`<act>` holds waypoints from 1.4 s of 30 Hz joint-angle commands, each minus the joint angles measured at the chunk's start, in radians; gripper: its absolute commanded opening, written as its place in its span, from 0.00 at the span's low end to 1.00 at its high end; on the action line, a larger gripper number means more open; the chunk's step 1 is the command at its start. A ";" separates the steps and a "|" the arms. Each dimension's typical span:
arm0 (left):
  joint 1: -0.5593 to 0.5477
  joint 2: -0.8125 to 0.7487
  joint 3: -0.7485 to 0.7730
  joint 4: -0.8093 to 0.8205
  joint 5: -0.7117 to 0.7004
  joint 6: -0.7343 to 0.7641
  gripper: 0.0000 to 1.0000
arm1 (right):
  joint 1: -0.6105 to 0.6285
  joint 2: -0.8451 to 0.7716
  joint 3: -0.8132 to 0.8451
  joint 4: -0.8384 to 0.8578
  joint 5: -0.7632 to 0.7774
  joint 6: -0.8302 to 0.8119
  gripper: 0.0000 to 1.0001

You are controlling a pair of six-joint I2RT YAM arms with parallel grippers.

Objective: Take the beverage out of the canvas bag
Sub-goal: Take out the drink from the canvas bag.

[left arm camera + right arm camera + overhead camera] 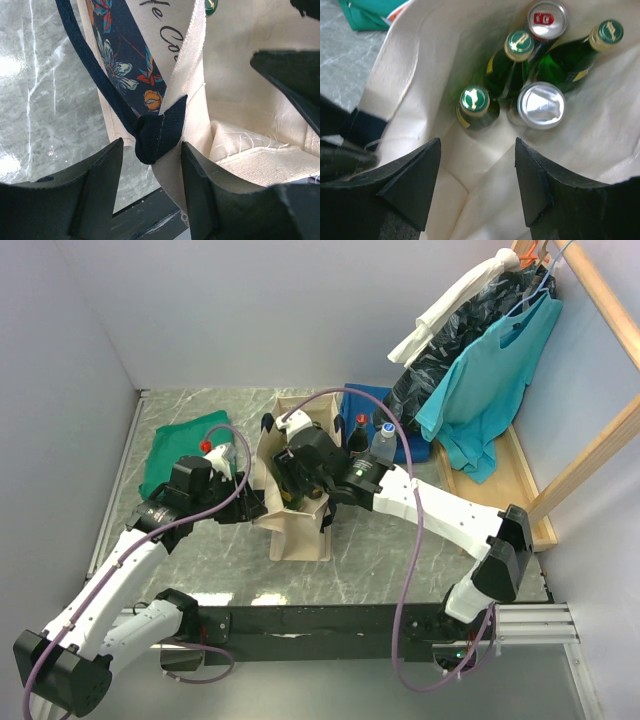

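The cream canvas bag (300, 532) stands upright at the table's middle. My left gripper (256, 504) is at its left rim. In the left wrist view the left gripper (151, 145) is open, and its fingers straddle the bag wall (230, 75) and the stitched end of a navy strap (156, 135). My right gripper (298, 476) hovers over the bag's mouth. In the right wrist view the right gripper (477, 150) is open and empty. Below it, inside the bag (420, 45), stand three green bottles (475, 100) and two cans (541, 105).
A folded green T-shirt (178, 452) lies at the left. A dark bottle (360, 434) and a clear bottle (383, 443) stand by a blue cloth (372, 403) right of the bag. Clothes (490, 380) hang on a wooden rack (590, 450) at the right.
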 commanded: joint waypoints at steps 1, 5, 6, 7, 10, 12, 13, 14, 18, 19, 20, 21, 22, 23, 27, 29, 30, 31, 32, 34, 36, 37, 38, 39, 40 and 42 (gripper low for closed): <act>-0.009 -0.005 -0.017 -0.048 0.016 0.016 0.56 | -0.024 0.027 0.079 0.043 0.001 -0.008 0.68; -0.009 -0.019 -0.020 -0.044 0.011 0.013 0.56 | -0.050 0.050 0.099 0.059 -0.076 0.007 0.68; -0.009 -0.025 -0.020 -0.044 0.010 0.011 0.57 | -0.058 0.052 0.101 0.061 -0.095 0.018 0.68; -0.009 -0.028 -0.020 -0.045 0.004 0.010 0.57 | -0.073 0.055 0.099 0.070 -0.112 0.021 0.68; -0.009 -0.037 -0.021 -0.042 -0.001 0.005 0.58 | -0.091 0.076 0.116 0.056 -0.151 0.033 0.68; -0.009 -0.042 -0.025 -0.041 0.002 0.007 0.58 | -0.093 0.086 0.129 0.052 -0.177 0.032 0.68; -0.009 -0.042 -0.023 -0.042 0.002 0.005 0.58 | -0.093 0.096 0.132 0.052 -0.186 0.032 0.68; -0.011 -0.042 -0.022 -0.042 0.004 0.007 0.58 | -0.095 0.104 0.141 0.049 -0.194 0.030 0.68; -0.011 -0.043 -0.025 -0.042 0.007 0.007 0.58 | -0.095 0.145 0.181 0.018 -0.225 0.038 0.67; -0.011 -0.046 -0.023 -0.042 0.005 0.008 0.58 | -0.095 0.161 0.187 0.003 -0.228 0.039 0.67; -0.011 -0.051 -0.023 -0.042 0.008 0.008 0.58 | -0.095 0.165 0.196 -0.002 -0.232 0.039 0.67; -0.011 -0.054 -0.025 -0.041 0.005 0.005 0.58 | -0.095 0.170 0.198 -0.010 -0.237 0.041 0.67; -0.012 -0.059 -0.023 -0.041 0.005 0.005 0.58 | -0.095 0.175 0.199 -0.013 -0.241 0.042 0.67; -0.012 -0.063 -0.023 -0.039 0.004 0.005 0.59 | -0.095 0.178 0.199 -0.017 -0.243 0.042 0.67; -0.012 -0.073 -0.025 -0.039 0.004 0.005 0.59 | -0.093 0.176 0.169 -0.017 -0.237 0.047 0.67; -0.012 -0.077 -0.025 -0.039 0.004 0.005 0.59 | -0.095 0.179 0.159 -0.017 -0.232 0.050 0.65; -0.012 -0.077 -0.026 -0.038 0.005 0.005 0.59 | -0.095 0.182 0.158 -0.017 -0.234 0.052 0.65; -0.012 -0.076 -0.025 -0.038 0.005 0.007 0.59 | -0.095 0.185 0.155 -0.014 -0.235 0.050 0.65; -0.012 -0.077 -0.025 -0.039 0.007 0.007 0.59 | -0.096 0.185 0.150 -0.011 -0.235 0.050 0.64; -0.012 -0.077 -0.025 -0.039 0.008 0.007 0.59 | -0.095 0.195 0.152 -0.005 -0.235 0.052 0.64; -0.012 -0.079 -0.025 -0.041 0.004 0.005 0.59 | -0.095 0.205 0.162 -0.014 -0.234 0.053 0.64; -0.012 -0.082 -0.026 -0.041 0.002 0.005 0.59 | -0.093 0.219 0.170 -0.025 -0.231 0.055 0.64; -0.012 -0.085 -0.025 -0.039 -0.001 0.003 0.59 | -0.095 0.224 0.182 -0.029 -0.228 0.056 0.64; -0.012 -0.086 -0.026 -0.038 -0.002 0.002 0.59 | -0.095 0.225 0.182 -0.028 -0.226 0.058 0.64; -0.012 -0.088 -0.026 -0.038 -0.002 0.000 0.59 | -0.093 0.227 0.181 -0.026 -0.226 0.059 0.64; -0.012 -0.091 -0.026 -0.039 -0.006 0.000 0.59 | -0.095 0.230 0.176 -0.020 -0.231 0.062 0.64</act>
